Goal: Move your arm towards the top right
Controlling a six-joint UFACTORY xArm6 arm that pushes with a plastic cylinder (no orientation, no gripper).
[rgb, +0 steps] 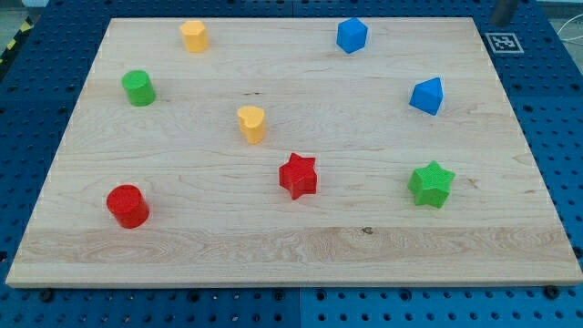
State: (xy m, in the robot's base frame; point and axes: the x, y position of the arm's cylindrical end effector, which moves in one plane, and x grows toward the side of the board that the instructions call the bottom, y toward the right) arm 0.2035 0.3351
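My tip [500, 20] shows as a short grey stub at the view's top right edge, just past the wooden board's [291, 246] top right corner and above a printed marker. It touches no block. The nearest blocks are a blue angular block [427, 96] below and to its left and a blue hexagon-like block [352, 35] to its left. Farther off are a yellow block [194, 35] at the top left, a green cylinder [138, 87], a yellow heart-like block [252, 124], a red star [298, 175], a green star [431, 184] and a red cylinder [127, 206].
A black-and-white square marker [503, 42] lies just off the board's top right corner. The board rests on a blue perforated table [556, 100] that surrounds it on all sides.
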